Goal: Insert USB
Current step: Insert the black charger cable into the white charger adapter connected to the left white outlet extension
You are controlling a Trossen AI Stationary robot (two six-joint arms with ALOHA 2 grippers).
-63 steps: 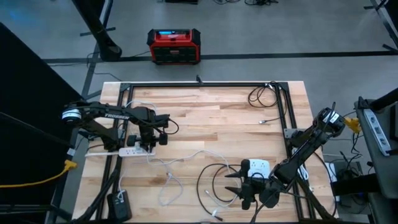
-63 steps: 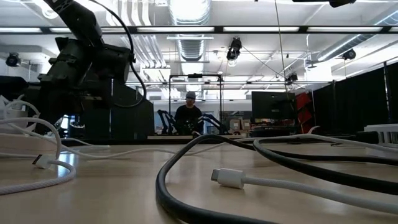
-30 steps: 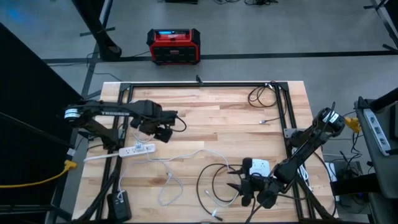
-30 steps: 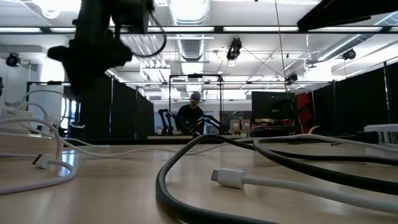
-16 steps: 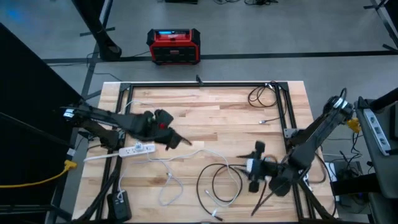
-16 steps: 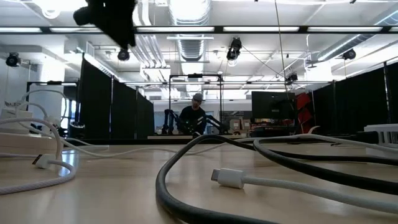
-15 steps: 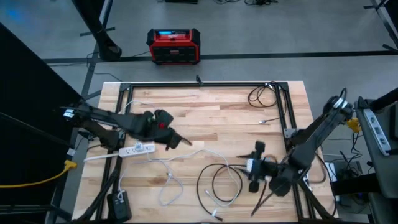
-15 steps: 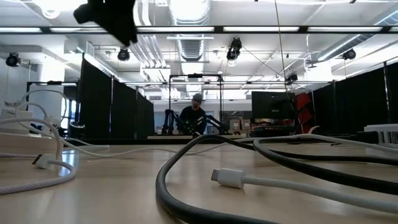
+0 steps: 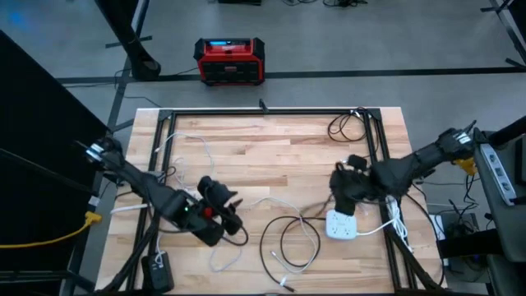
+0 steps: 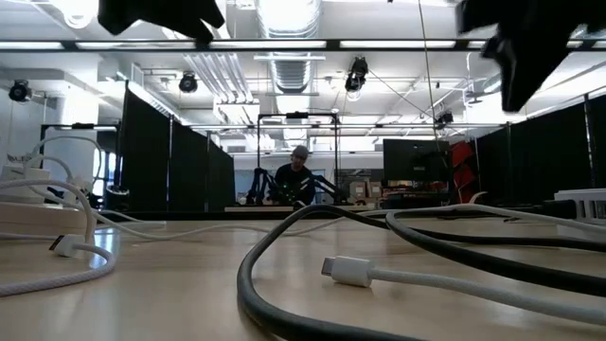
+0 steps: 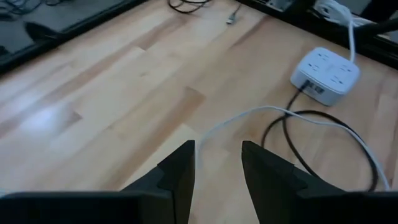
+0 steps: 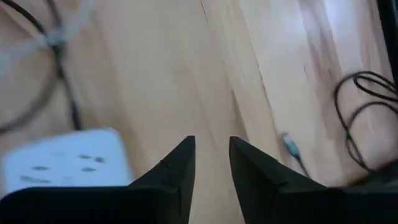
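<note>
- I have the left gripper point(image 9: 223, 215) high over the near-left part of the pale butcher-block wooden table point(image 9: 271, 148); through its wrist camera the two dark fingers point(image 11: 180, 171) stand a narrow gap apart with bare wood between them, so it carries nothing.
- The right gripper point(image 9: 343, 182) hangs over the right-hand side, just above the square white multi-socket charging hub point(image 9: 343, 224); its fingers point(image 12: 180, 165) are also close together with only table showing in the gap, so it is empty too.
- The task's thing, as I read it, is the black USB cable coiled at the far right corner of the table, with its plug end lying flat in the right wrist view. Which end goes where I cannot tell from here.
- To do this step well, I judge I should first spread one claw wider, settle it squarely over a plug body rather than the soft cord, and pinch close behind the connector so it does not swivel when pushed in.
- The other claw would best steady the hub, since a light white box will likely slide when pressed.
- In the way: a thick black cable point(image 9: 288, 247) coils between the two grippers and crosses a thin white one, so lifting either may drag both.
- Also about: a white power strip point(image 10: 24, 175) at the left edge, a small loose connector point(image 9: 349, 160) and a red-and-black box point(image 9: 230, 60) on the floor beyond.
</note>
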